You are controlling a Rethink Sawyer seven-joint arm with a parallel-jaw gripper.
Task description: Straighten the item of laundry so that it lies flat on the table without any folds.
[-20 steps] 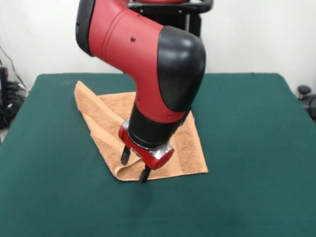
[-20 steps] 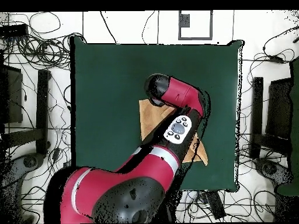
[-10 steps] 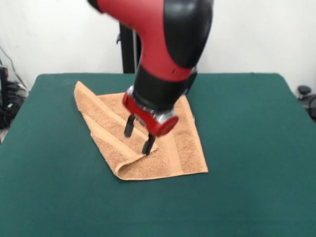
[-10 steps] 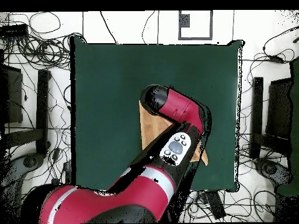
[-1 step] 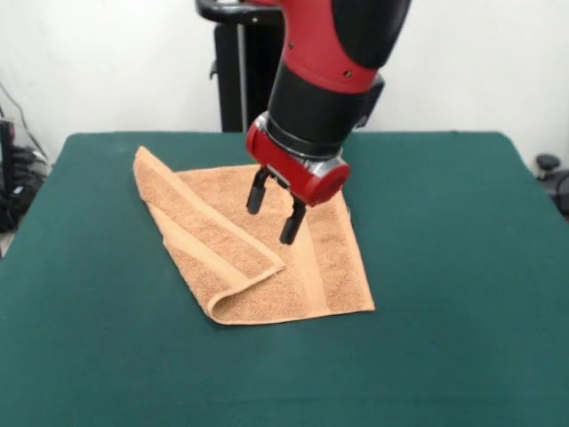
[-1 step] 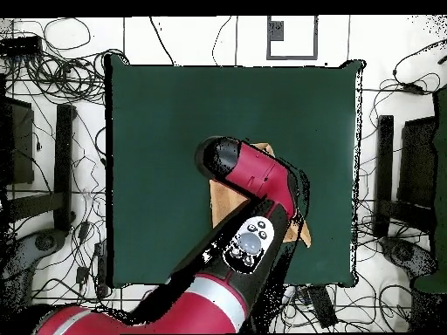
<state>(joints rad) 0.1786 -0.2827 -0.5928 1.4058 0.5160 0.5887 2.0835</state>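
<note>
Jaws of the gripper [image 5: 275,211] hang spread, empty, above the folded orange-tan towel [image 5: 258,258] on the green tabletop [image 5: 444,294].

One towel [image 5: 267,245] lies on one desk [image 5: 444,311], folded over itself, so two layers show on its 9 o'clock side in the front view. One flat woven band is plain on the upper layer and one on the lower. One arm [image 5: 333,62] comes in from 12 o'clock, bearing one gripper [image 5: 274,212] with two dark fingers [image 5: 257,193], set apart. In the overhead view there is likewise one desk [image 6: 157,131], one arm [image 6: 253,174] and one towel [image 6: 223,201], mostly covered.
</note>
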